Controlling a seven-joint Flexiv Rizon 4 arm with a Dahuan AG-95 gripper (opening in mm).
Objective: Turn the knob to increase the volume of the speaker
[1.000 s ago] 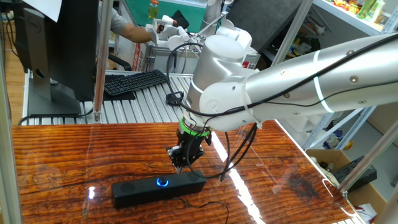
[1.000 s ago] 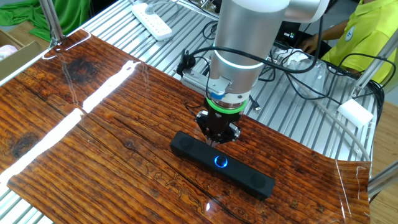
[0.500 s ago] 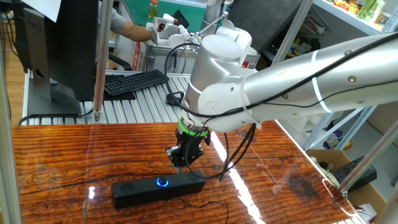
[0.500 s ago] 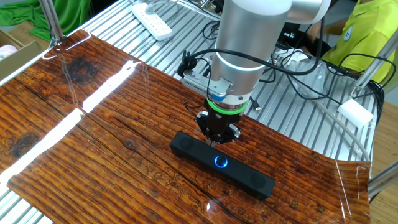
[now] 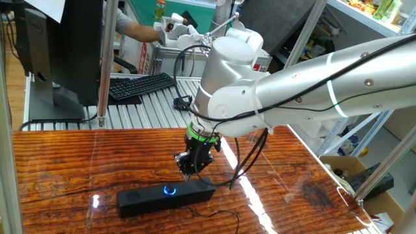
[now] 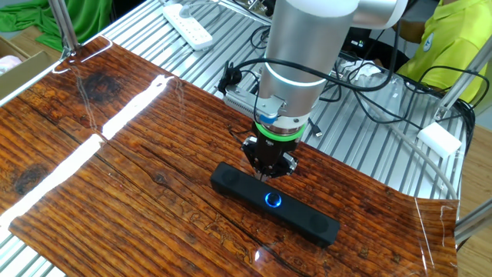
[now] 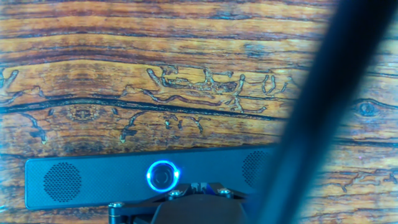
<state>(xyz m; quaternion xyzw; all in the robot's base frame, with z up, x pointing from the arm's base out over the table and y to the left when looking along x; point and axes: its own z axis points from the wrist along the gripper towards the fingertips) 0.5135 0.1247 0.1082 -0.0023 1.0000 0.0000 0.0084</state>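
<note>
The speaker (image 5: pixel 140 201) is a long black bar lying on the wooden table; it also shows in the other fixed view (image 6: pixel 307 219) and in the hand view (image 7: pixel 93 180). The knob (image 5: pixel 169 190) glows blue at its centre, and shows in the other fixed view (image 6: pixel 272 201) and the hand view (image 7: pixel 162 175) too. My gripper (image 5: pixel 188 171) points down, just above the speaker's top edge and slightly to one side of the knob, not touching it. Its fingers look closed together and empty in the other fixed view (image 6: pixel 269 172) and the hand view (image 7: pixel 193 186).
A black keyboard (image 5: pixel 140 85) and a monitor (image 5: pixel 58 45) stand on the slatted metal bench behind the table. A white power strip (image 6: pixel 187 23) and loose cables lie there too. A person (image 6: pixel 453 38) sits nearby. A blurred dark cable (image 7: pixel 311 124) crosses the hand view.
</note>
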